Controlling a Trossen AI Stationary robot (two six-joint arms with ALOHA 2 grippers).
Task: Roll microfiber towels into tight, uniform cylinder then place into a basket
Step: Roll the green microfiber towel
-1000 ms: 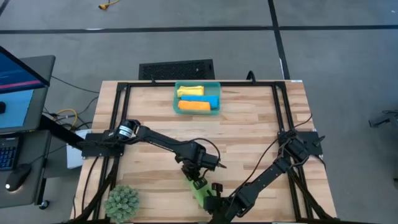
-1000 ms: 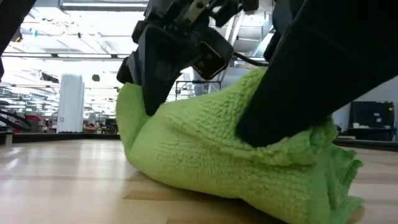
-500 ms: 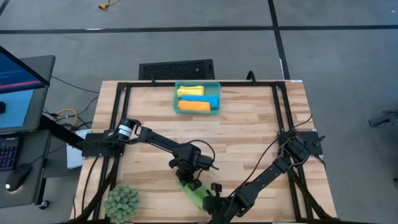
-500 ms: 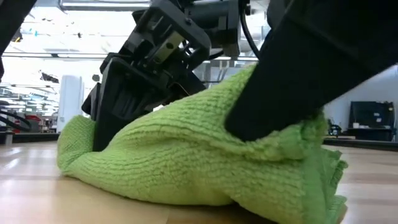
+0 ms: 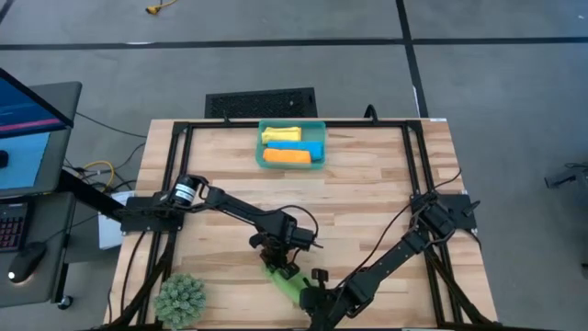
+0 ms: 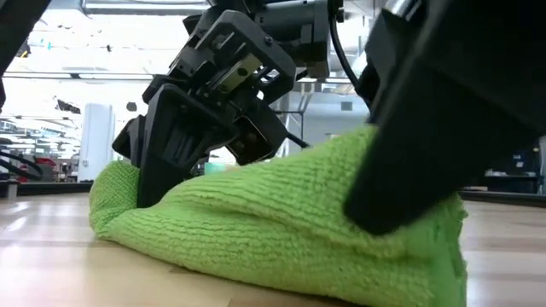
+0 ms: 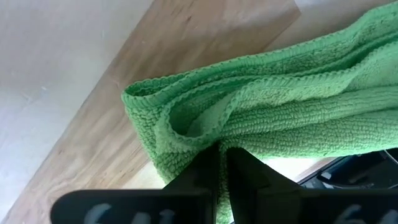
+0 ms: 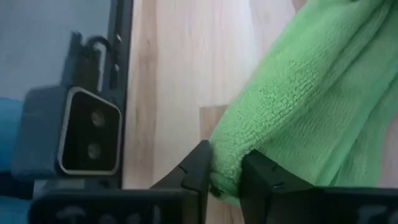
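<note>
A green microfiber towel [image 5: 287, 280], bunched into a loose long roll, lies near the table's near edge, with each end in a gripper. My left gripper [image 5: 278, 260] is shut on its far end and my right gripper [image 5: 312, 296] on its near end. The teal basket [image 5: 291, 123] stands at the far middle, holding rolled yellow [image 5: 280, 134], blue [image 5: 305, 147] and orange [image 5: 287, 157] towels. My left gripper pinches the folded far end of the green towel [image 7: 205, 140] between its two fingers, several layers. The fingers come from above, slanting down. That end rests low on the table [image 6: 115, 200], the cloth slack. My right gripper pinches the bunched near end of the green towel [image 8: 227, 146] between its two fingers, from above and from the table's right. How many layers is not clear. The towel under it lies on the table [image 6: 409, 256].
A dark grate [image 5: 260, 101] lies on the floor beyond the far edge. A green spiky plant [image 5: 179, 299] stands at the near left corner. The low camera [image 8: 81, 134] sits by the near edge, close to the towel. Black frame rails [image 5: 170, 165] border the table.
My left gripper has gone down and toward the table's left and near edges with the towel's far end. That end was lifted and now lies low on the wood. The towel is stretched out longer and flatter. My right gripper has kept its hold.
</note>
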